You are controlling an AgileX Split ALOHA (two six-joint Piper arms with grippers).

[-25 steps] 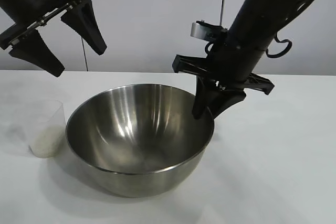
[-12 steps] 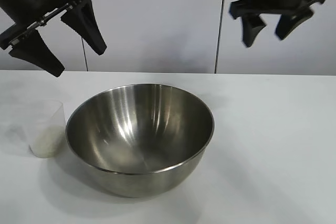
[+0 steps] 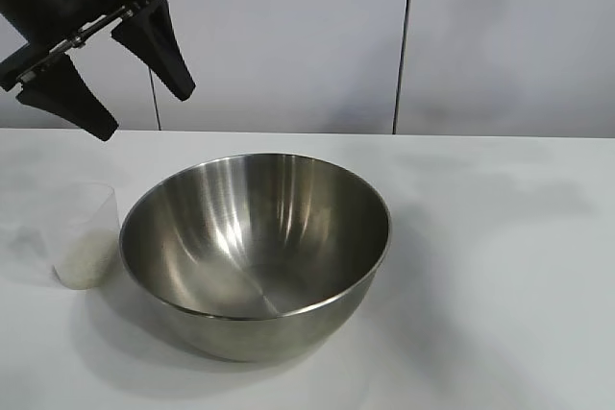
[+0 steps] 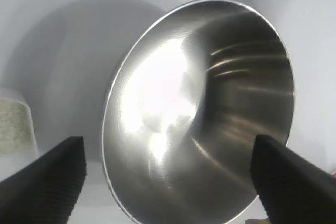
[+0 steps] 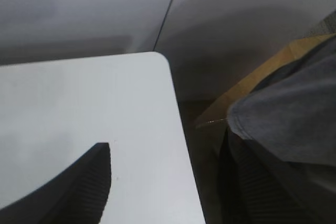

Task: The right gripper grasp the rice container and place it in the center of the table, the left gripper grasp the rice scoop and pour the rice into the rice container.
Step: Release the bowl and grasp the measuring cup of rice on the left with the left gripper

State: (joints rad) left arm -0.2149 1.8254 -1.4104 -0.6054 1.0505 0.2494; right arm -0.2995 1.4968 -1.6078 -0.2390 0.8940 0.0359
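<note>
The rice container (image 3: 255,237), a big shiny steel bowl, stands upright on the white table (image 3: 500,266) with nothing holding it. Beside it on the left stands the rice scoop (image 3: 85,237), a clear plastic cup with white rice (image 3: 85,264) in its lower part. My left gripper (image 3: 144,112) hangs open high above the scoop and the bowl's left side. In the left wrist view, the left gripper (image 4: 167,145) frames the bowl (image 4: 210,114), with the scoop (image 4: 16,124) off to one side. My right gripper (image 5: 168,145) is out of the exterior view, open and empty over a table corner (image 5: 131,93).
A pale wall with a dark vertical seam (image 3: 404,45) runs behind the table. In the right wrist view, a person's grey clothing (image 5: 294,114) shows just past the table's corner, beside a brown floor strip.
My right gripper let go of the bowl's right rim, rose and left the exterior view. The bowl stayed where it stands. The left arm has not moved.
</note>
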